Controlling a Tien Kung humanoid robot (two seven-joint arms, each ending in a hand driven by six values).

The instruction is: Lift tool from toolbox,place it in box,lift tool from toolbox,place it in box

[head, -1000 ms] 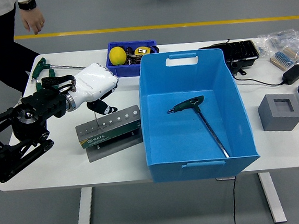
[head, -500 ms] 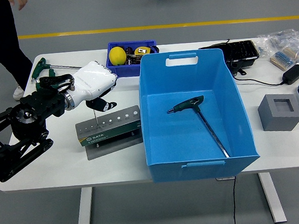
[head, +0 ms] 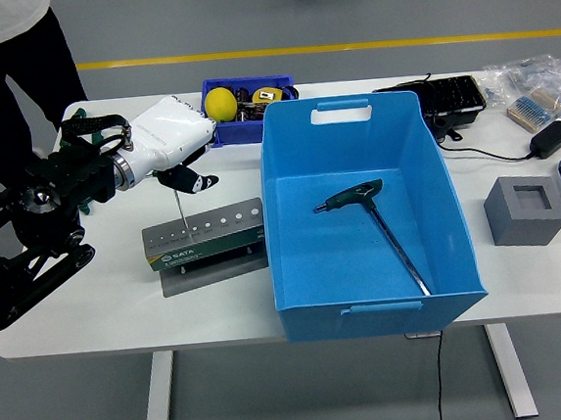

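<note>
On the white table (head: 93,315), the big blue plastic box (head: 364,212) sat right of centre, one T-handle tool (head: 375,221) already lying on its floor, thin steel shaft running toward the near right corner. Left of the box stood the grey metal toolbox (head: 204,238), a slotted block with a row of round holes on top. Above its left end, left hand (head: 172,146), glossy white shell, was clamped on a second tool (head: 180,207); only its thin shaft showed, hanging vertical, tip at the block's top. Handle hidden by the fingers. Whether the tip had cleared the hole was hard to make out.
</note>
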